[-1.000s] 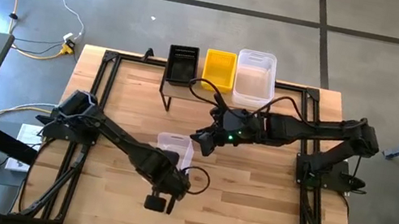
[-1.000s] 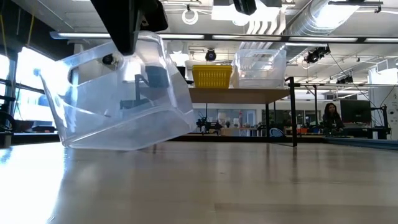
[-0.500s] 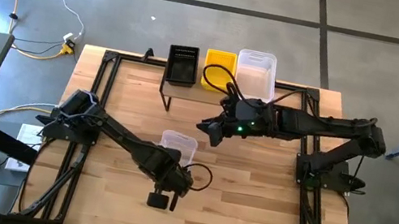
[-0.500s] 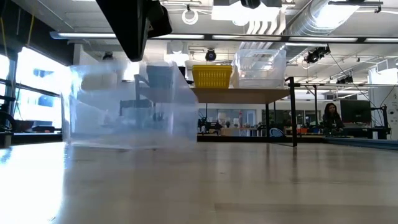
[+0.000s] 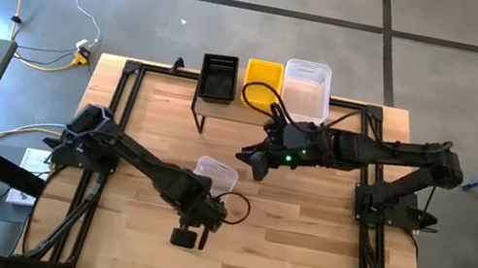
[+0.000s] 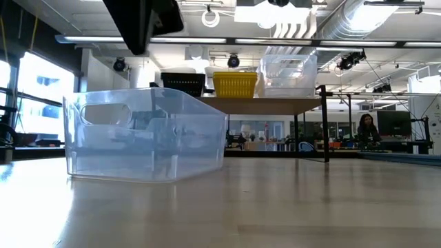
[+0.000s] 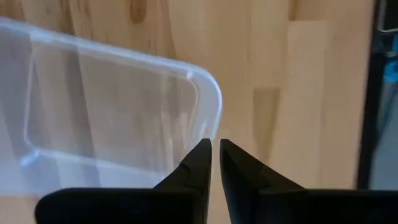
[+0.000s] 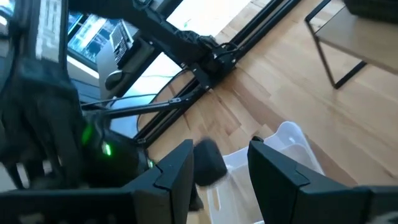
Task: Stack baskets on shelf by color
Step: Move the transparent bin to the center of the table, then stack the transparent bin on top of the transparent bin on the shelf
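A clear basket (image 5: 215, 173) (image 6: 145, 134) rests flat on its bottom on the table, near the middle. My left gripper (image 7: 216, 149) points down just above the basket's near rim corner (image 7: 205, 93). Its fingers stand a narrow gap apart with nothing between them. My right gripper (image 5: 249, 161) (image 8: 221, 165) hangs open in the air to the far right of that basket. On the shelf (image 6: 269, 105) at the far edge stand a black basket (image 5: 218, 77), a yellow basket (image 5: 263, 81) and another clear basket (image 5: 306, 92).
Black frame rails (image 5: 127, 95) run along the tabletop's edges. The shelf's thin black legs (image 5: 195, 112) stand on the far part of the table. Bare wood (image 5: 300, 234) lies to the near right of the clear basket.
The clear basket hung tilted below my left gripper, one end raised. It has dropped and now sits flat on the table, free of the gripper, which stays above it. My right gripper has risen a little.
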`<action>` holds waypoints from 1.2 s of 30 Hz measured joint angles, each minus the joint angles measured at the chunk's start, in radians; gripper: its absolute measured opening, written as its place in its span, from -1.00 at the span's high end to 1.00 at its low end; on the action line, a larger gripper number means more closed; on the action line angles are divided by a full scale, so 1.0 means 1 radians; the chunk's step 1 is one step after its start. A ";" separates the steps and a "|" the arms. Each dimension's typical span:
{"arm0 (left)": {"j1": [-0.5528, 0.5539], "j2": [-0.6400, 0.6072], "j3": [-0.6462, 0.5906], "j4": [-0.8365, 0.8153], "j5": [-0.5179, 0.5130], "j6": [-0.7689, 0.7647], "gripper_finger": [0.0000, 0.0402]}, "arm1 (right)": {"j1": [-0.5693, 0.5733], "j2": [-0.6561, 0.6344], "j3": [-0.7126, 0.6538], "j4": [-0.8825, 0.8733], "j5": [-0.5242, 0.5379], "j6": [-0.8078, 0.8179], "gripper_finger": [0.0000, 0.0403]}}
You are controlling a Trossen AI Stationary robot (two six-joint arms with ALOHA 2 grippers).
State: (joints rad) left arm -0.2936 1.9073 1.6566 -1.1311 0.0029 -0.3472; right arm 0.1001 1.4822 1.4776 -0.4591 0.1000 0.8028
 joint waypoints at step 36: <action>-0.119 -0.575 -0.001 -0.220 -0.389 -0.316 0.91 | 0.166 0.236 -0.002 0.238 -0.213 -0.804 0.32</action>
State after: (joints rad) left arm -0.4128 1.3324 1.6559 -1.3512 -0.3862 -0.6634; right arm 0.2657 1.7187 1.4761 -0.2212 -0.1135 -0.0010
